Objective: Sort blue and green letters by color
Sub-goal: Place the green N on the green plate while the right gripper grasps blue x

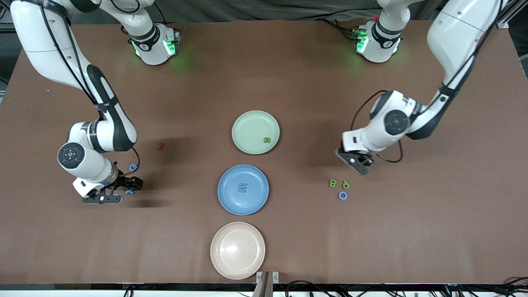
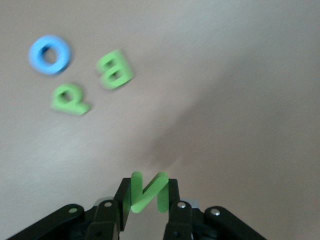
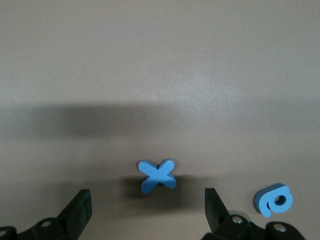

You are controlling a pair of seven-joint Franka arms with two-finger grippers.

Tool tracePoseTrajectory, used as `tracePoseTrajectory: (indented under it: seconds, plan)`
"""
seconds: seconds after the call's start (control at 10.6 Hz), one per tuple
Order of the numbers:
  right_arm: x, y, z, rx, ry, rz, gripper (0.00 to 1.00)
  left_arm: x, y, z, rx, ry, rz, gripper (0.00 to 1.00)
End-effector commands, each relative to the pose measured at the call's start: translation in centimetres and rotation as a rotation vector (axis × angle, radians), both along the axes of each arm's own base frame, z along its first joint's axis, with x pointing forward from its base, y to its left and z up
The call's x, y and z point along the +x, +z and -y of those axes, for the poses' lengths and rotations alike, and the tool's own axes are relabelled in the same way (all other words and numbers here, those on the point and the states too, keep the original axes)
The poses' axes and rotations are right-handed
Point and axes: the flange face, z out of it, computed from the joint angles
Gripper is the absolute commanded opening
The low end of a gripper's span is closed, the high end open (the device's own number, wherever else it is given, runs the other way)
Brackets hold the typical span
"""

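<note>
Green N (image 2: pixel 148 191) pinched upright between left gripper (image 2: pixel 148 200) fingers, just above the table, near the B (image 2: pixel 115 69), p (image 2: pixel 70 99) and O (image 2: pixel 50 54). Looks light, stiff, thin: edge grip across the outer strokes suits it, though it could twist out. Right gripper (image 3: pixel 147 212) fingers wide, low over the blue x (image 3: pixel 157 175), which lies flat between them; another blue letter (image 3: pixel 273 199) just beside one finger. Green plate (image 1: pixel 255 132) is probably N's destination.
</note>
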Motion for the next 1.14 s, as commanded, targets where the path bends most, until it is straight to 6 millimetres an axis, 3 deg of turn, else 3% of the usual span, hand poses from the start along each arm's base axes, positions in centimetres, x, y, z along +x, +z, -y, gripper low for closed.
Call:
tracePoseTrajectory:
  seconds: [0.0,0.19,0.38,0.47,0.66,0.76,0.85,0.95,1.04]
  plan:
    - [-0.6,-1.0,0.3,0.014,0.004,-0.014,1.00,-3.1,3.7,10.7,0.025,0.136,0.008,0.00]
    - [-0.7,-2.1,0.3,0.017,-0.001,-0.023,1.00,-6.4,4.0,18.1,-0.002,0.233,-0.007,0.00]
    - [-0.6,-2.0,0.1,0.034,-0.016,-0.012,1.00,-9.7,2.6,23.8,-0.013,0.329,-0.047,0.00]
    - [-0.4,-1.9,0.0,0.036,-0.017,0.003,1.00,-11.0,2.2,26.2,-0.019,0.358,-0.056,0.00]
    - [-0.2,-2.2,0.1,0.036,-0.016,0.020,0.75,-12.1,1.5,29.3,-0.018,0.416,-0.054,0.00]
    - [-0.2,-2.7,0.3,0.037,-0.018,0.023,0.75,-12.2,0.8,30.0,-0.010,0.444,-0.045,0.00]
    - [-0.1,-2.8,0.5,0.038,-0.020,0.039,0.75,-11.9,0.5,30.2,0.000,0.447,-0.025,0.58]
    - [-0.1,-2.9,0.5,0.038,-0.021,0.040,0.73,-11.2,0.5,29.7,0.008,0.453,-0.006,1.00]
    - [-0.1,-3.0,0.6,0.038,-0.021,0.040,0.70,-10.3,1.0,29.0,0.003,0.469,0.001,1.00]
